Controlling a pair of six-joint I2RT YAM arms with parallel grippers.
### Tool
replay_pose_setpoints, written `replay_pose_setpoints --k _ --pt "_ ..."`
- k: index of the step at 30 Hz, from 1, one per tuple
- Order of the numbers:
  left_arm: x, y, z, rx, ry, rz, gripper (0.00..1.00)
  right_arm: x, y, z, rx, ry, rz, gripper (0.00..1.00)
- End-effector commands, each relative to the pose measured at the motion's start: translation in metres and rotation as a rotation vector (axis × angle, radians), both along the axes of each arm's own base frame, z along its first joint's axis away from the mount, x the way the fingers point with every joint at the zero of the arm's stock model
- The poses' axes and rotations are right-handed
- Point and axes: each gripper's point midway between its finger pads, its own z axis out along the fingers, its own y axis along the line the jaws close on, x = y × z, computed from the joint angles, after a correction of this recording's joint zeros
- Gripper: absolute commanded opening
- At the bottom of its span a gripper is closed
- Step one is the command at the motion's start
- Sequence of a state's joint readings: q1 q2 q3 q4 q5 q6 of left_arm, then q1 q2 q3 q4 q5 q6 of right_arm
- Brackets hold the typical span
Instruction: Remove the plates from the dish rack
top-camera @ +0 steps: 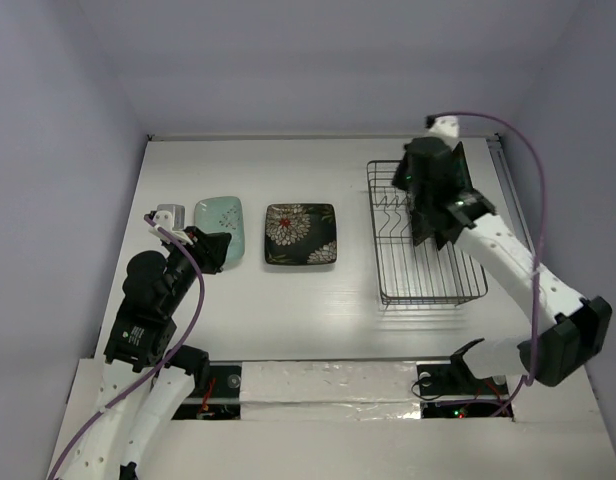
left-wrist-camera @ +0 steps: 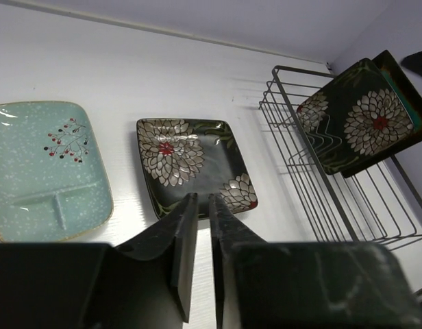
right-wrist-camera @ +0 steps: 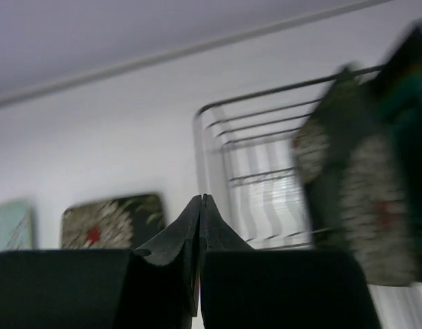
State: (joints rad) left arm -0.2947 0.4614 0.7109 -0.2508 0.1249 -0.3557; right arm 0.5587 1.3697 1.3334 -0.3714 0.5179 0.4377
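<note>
The pale mint plate [top-camera: 218, 218] and one black flowered plate [top-camera: 301, 233] lie flat on the table, left of the wire dish rack [top-camera: 428, 270]. In the left wrist view, the second black flowered plate [left-wrist-camera: 355, 123] stands tilted in the rack [left-wrist-camera: 314, 185], with the brown-rimmed teal plate [left-wrist-camera: 411, 103] just behind it. My right gripper [right-wrist-camera: 202, 199] is shut and empty, above the rack's left side with the two racked plates [right-wrist-camera: 362, 199] to its right. My left gripper [left-wrist-camera: 203, 199] is empty with only a thin gap between its fingers, just short of the flowered plate's [left-wrist-camera: 194, 161] near edge.
The right arm [top-camera: 488, 240] hangs over the rack and hides its plates in the top view. A back wall and side walls close in the white table. The left arm [top-camera: 153, 300] stands near the mint plate.
</note>
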Motion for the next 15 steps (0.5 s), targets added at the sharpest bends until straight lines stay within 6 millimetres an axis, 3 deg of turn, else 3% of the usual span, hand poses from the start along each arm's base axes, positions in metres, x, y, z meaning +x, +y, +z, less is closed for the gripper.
replay_pose_setpoints --k 1,3,4,6,8,11,15 --pt "0.003 -0.001 0.009 -0.009 -0.047 -0.004 0.09 -0.003 -0.074 0.007 -0.122 0.044 -0.14 0.0" --pt "0.003 -0.001 0.009 -0.01 -0.047 -0.003 0.07 -0.005 -0.1 0.011 -0.149 0.067 -0.178 0.12" --pt "0.003 -0.001 0.008 -0.01 -0.045 -0.004 0.08 -0.005 -0.106 0.011 -0.153 0.077 -0.189 0.17" --pt "0.003 -0.002 0.009 -0.009 -0.047 -0.007 0.1 -0.003 -0.118 0.009 -0.166 0.097 -0.198 0.36" --pt "0.003 -0.002 0.008 -0.008 -0.043 -0.006 0.18 -0.001 -0.124 0.006 -0.169 0.111 -0.202 0.53" --pt "0.004 -0.002 0.007 -0.004 -0.04 -0.009 0.27 0.009 -0.135 -0.005 -0.187 0.155 -0.214 0.59" --pt "0.004 -0.002 0.007 -0.003 -0.038 -0.009 0.32 0.02 -0.141 -0.027 -0.218 0.225 -0.214 0.59"
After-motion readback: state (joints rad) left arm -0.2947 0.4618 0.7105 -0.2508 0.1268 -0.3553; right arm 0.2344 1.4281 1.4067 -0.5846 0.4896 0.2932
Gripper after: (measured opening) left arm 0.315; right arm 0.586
